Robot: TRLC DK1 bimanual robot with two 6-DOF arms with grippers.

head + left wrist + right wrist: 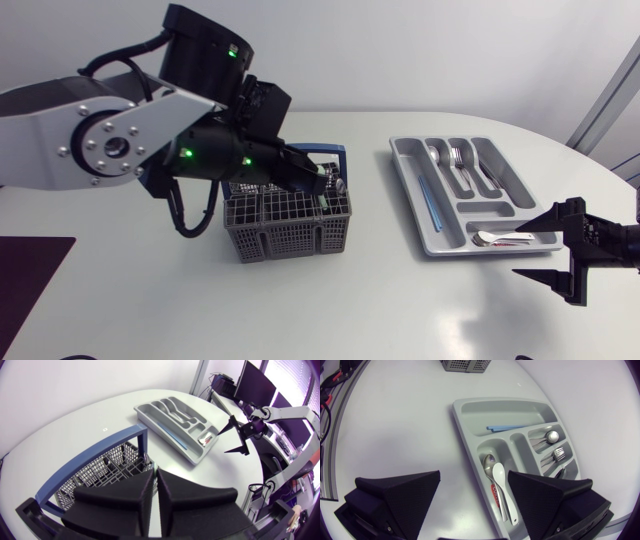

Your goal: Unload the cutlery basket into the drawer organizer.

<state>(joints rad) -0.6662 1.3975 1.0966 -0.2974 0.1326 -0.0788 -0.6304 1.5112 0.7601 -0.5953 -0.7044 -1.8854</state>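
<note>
The white bench [330, 300] carries everything. My left arm [110, 140] reaches over the grey cutlery basket [290, 235] with its blue handle. The grey drawer organizer [408, 178] lies well apart from it, toward my right side. The left end effector [155, 472] dips into the basket's top, fingers pressed nearly together, with a pale green utensil between them. The right end effector [523, 250] hangs spread wide just beside the organizer's short compartment, touching nothing. That compartment holds a white spoon [502, 485] and a metal spoon [489, 462].
</note>
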